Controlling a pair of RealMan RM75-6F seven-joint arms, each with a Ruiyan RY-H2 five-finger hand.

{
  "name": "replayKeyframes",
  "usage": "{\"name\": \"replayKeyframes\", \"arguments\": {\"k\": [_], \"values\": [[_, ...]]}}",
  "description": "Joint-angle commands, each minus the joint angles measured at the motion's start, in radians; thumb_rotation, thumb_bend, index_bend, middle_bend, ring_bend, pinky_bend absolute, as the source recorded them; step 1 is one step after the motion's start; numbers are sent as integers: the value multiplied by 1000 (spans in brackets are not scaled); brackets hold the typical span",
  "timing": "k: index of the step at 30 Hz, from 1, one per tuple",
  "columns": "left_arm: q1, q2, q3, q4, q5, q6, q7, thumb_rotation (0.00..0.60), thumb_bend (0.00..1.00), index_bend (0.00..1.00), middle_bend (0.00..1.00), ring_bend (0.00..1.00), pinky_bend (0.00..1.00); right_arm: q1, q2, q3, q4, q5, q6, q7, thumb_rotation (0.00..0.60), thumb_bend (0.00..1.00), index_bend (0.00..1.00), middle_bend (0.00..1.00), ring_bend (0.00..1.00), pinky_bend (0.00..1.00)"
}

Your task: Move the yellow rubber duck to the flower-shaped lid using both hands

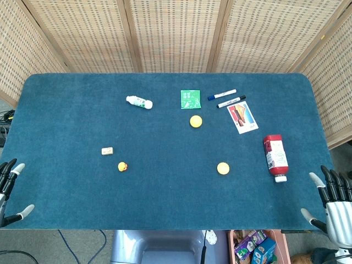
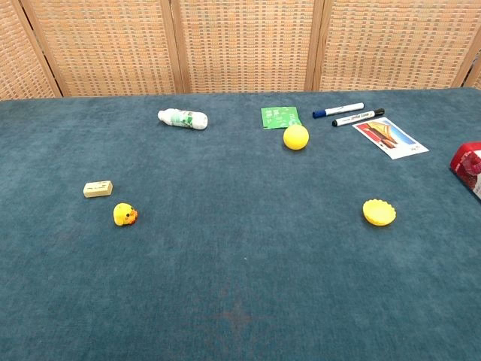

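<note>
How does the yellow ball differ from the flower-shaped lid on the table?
The yellow ball has a smooth, round outline, while the flower-shaped lid has a scalloped edge and sits lower and flatter on the cloth. The yellow ball lies toward the far side, just in front of the green packet; the flower-shaped lid lies nearer the robot and further right, with bare cloth around it. Both are yellow, and neither hand touches them.
</note>
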Motion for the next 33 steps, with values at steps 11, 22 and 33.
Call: {"name": "replayKeyframes", "arguments": {"k": [11,22,33], "values": [[-136,-32,-70,24,-54,-178,-33,600,0,0,0,0,0,5,3,-1,1,6,-17,10,600,0,0,0,0,0],[-505,-227,-170,229,-146,-667,-19,600,9,239,0,0,0,35,-12,13,23,20,-55,29,600,0,0,0,0,0],[-615,-379,-175,364,-262,-829,144,600,158,301,0,0,0,48,-33,31,47,88,-101,22,600,0,0,0,0,0]]}}
